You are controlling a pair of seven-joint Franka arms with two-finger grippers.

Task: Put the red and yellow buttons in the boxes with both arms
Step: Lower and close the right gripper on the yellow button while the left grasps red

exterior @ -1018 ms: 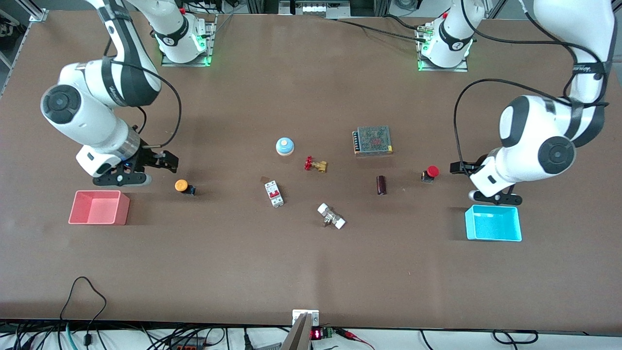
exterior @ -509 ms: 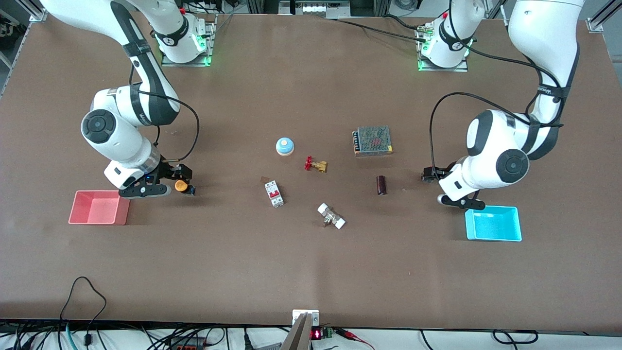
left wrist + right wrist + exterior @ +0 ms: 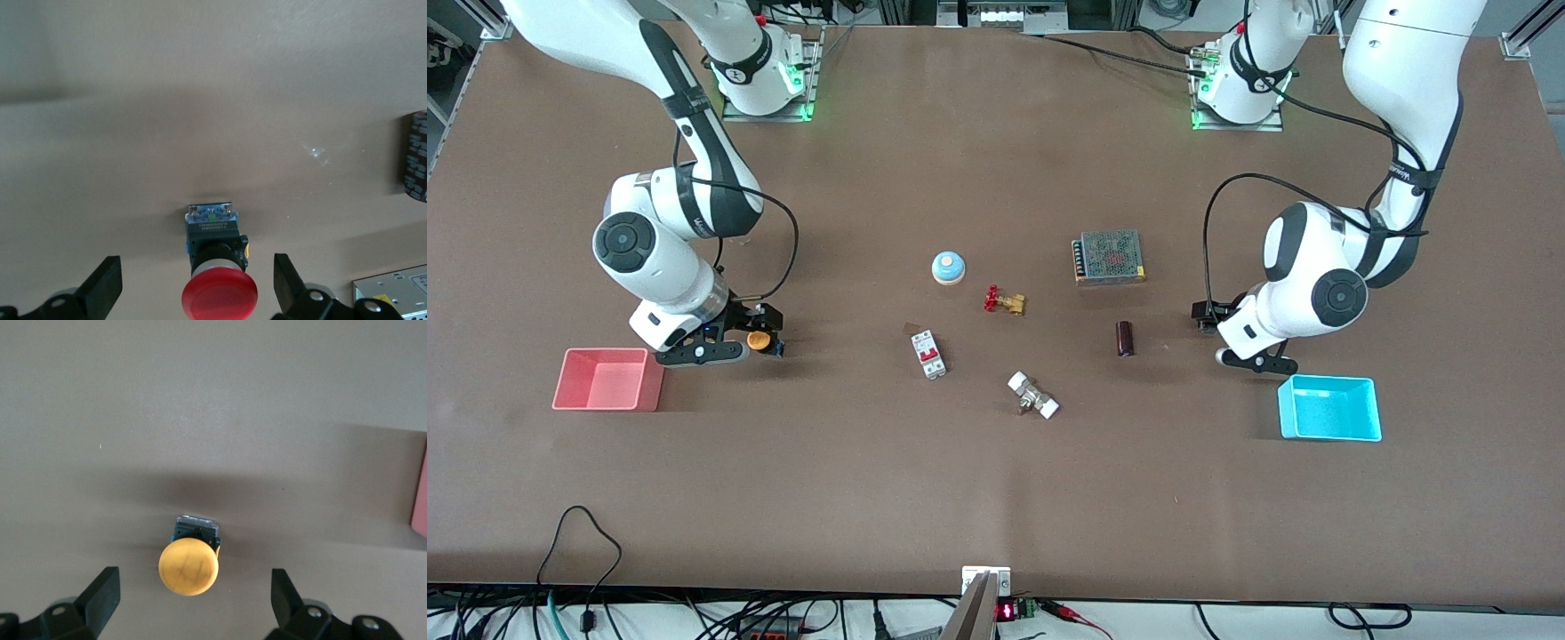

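Over the last second both arms have swung in, so the spread right gripper (image 3: 189, 600) now brackets the glossy orange-yellow mushroom-cap push-button (image 3: 189, 567) beside the salmon-pink plastic bin (image 3: 607, 380), and the spread left gripper (image 3: 195, 293) brackets the smooth red mushroom-cap push-button (image 3: 219, 300) near the bright cyan plastic bin (image 3: 1328, 408). Neither button is pinched yet; both rest on the matte brown surface (image 3: 996, 498), apparently ready for closing.

From the front, the left arm's wrist hides the red button (image 3: 219, 299) entirely. The yellow button (image 3: 759, 340) shows only partly beside the right gripper (image 3: 758, 331). The dark cylinder (image 3: 417, 156) is cut off by the left wrist view's edge.
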